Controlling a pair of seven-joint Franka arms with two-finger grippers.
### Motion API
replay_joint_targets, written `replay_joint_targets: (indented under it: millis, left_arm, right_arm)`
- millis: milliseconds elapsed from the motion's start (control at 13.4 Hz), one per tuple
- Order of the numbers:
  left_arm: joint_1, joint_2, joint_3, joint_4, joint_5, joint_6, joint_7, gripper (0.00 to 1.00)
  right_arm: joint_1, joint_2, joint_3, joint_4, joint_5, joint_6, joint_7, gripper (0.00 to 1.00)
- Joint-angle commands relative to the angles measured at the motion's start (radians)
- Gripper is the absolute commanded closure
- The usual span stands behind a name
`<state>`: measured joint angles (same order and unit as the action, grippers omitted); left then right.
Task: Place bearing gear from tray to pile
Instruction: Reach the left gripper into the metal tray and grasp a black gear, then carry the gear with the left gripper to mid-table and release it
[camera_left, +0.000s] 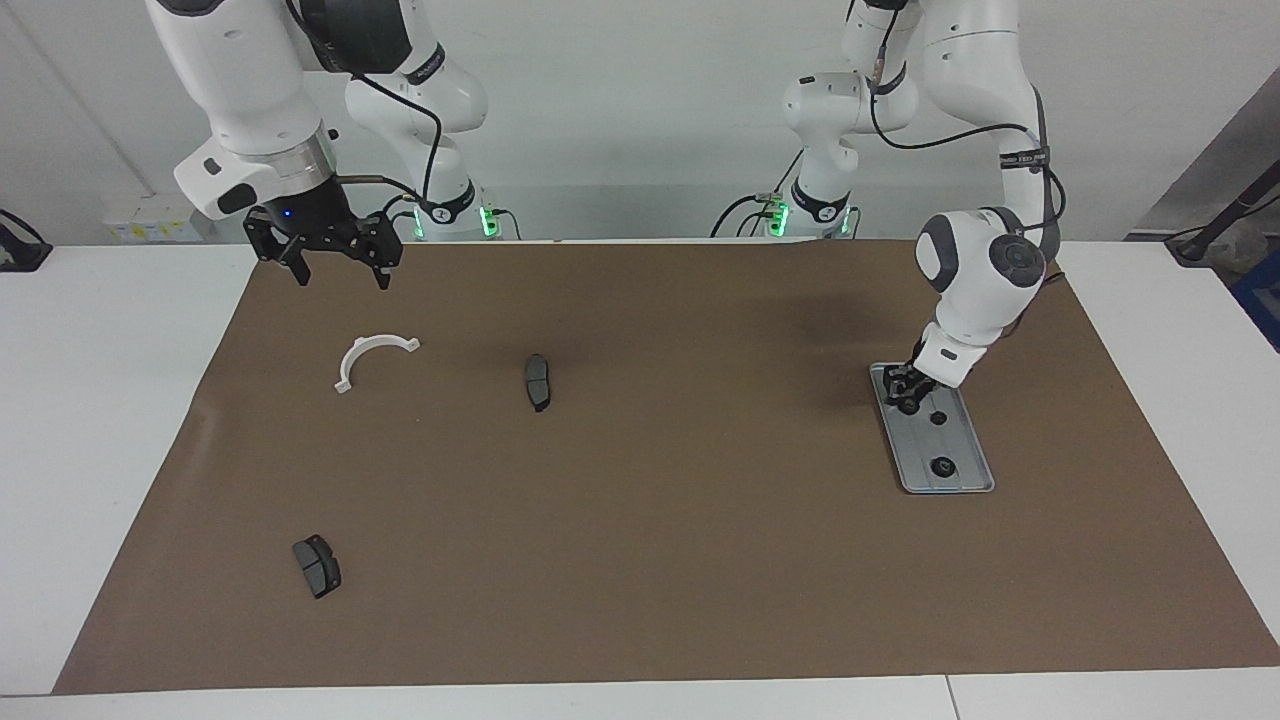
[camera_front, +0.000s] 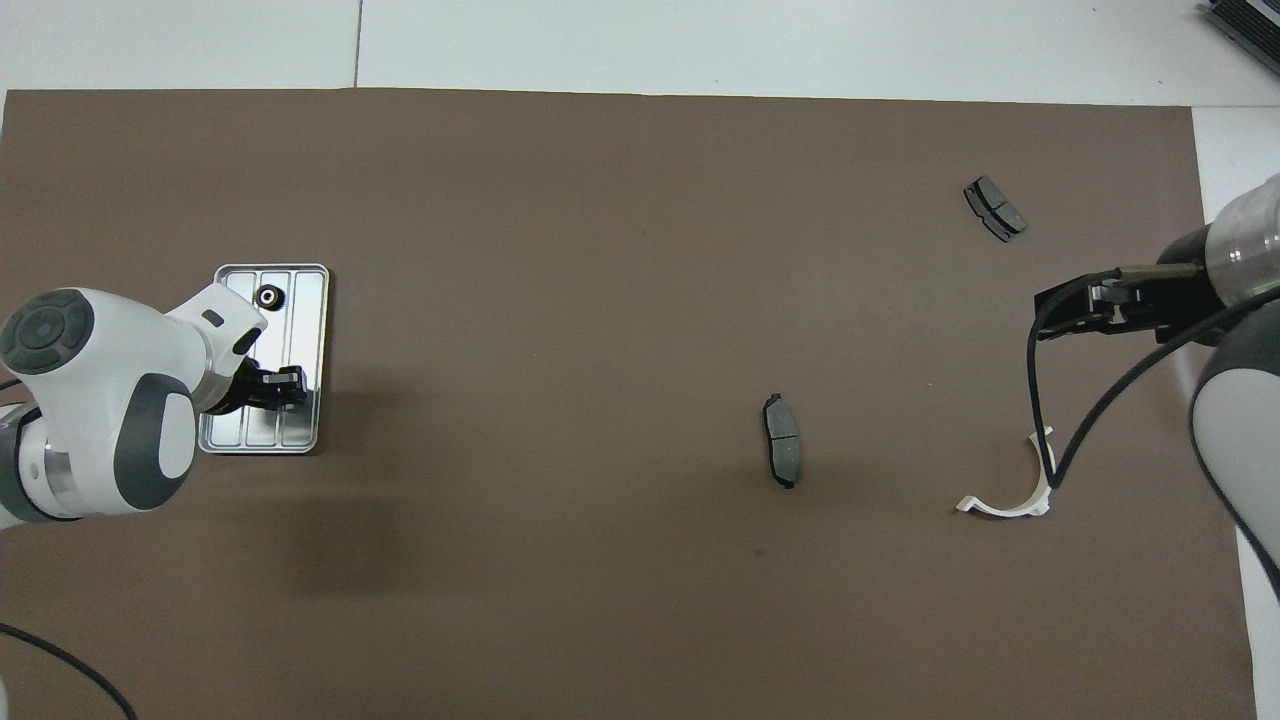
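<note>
The silver ridged tray (camera_left: 915, 450) lies toward the left arm's end of the brown mat; it also shows in the overhead view (camera_front: 300, 320). Two small dark bearing gears lie in it: one (camera_left: 942, 466) at the end farther from the robots, also in the overhead view (camera_front: 268, 295), and one (camera_left: 938, 418) mid-tray. My left gripper (camera_left: 908, 395) is down at the tray's nearer end (camera_front: 285, 385). The pile is a white half-ring bracket (camera_left: 372, 358) and two dark brake pads (camera_left: 538, 381) (camera_left: 317, 565). My right gripper (camera_left: 340, 268) waits open and empty above the mat's nearer edge, beside the bracket.
The brown mat (camera_left: 660, 560) covers most of the white table. In the overhead view the bracket (camera_front: 1010, 490) and the pads (camera_front: 782, 440) (camera_front: 995, 208) lie spread apart toward the right arm's end. The right arm's black cable (camera_front: 1040, 400) hangs over the bracket.
</note>
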<state>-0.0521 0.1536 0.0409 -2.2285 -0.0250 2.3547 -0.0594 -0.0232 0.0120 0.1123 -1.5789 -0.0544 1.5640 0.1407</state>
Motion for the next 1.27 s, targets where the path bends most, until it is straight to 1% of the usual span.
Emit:
replay_joint_targets:
  millis: [0,224,448,523,672,747,822,971,1195]
  left_arm:
    - [-0.006,-0.019,0.004,-0.028,-0.007,0.024,-0.011,0.61]
    - [-0.005,-0.019,0.004,-0.026,-0.007,0.024,-0.010,0.74]
    - [-0.005,-0.012,0.004,-0.002,-0.007,0.020,-0.010,0.84]
    - [-0.005,0.006,0.004,0.035,-0.007,0.005,-0.010,0.86]
    - [-0.008,0.038,-0.004,0.134,-0.012,-0.043,-0.034,0.86]
    - [-0.017,0.053,-0.012,0.189,-0.028,-0.070,-0.077,0.86]
    - [-0.059,0.064,-0.013,0.222,-0.032,-0.081,-0.133,0.86]
    - [-0.133,0.067,-0.015,0.234,-0.032,-0.074,-0.254,0.85]
    - [-0.320,0.064,-0.013,0.222,-0.032,-0.060,-0.472,0.83]
  right_arm:
    - [-0.014,-0.015,0.007,-0.021,0.018,0.014,0.013,0.00]
    - [-0.012,-0.015,0.007,-0.021,0.018,0.014,0.014,0.00]
    - [-0.014,-0.015,0.007,-0.021,0.018,0.014,0.013,0.00]
    - [-0.014,-0.015,0.007,-0.021,0.018,0.013,0.014,0.00]
    - [-0.014,-0.015,0.007,-0.020,0.018,0.014,0.013,0.00]
    - [-0.021,-0.014,0.007,-0.020,0.018,0.016,0.008,0.00]
    - [-0.021,-0.015,0.007,-0.020,0.018,0.008,0.008,0.00]
    - [-0.020,-0.014,0.007,-0.020,0.022,0.011,0.016,0.00]
    - [-0.020,-0.017,0.007,-0.027,0.050,0.005,0.019,0.00]
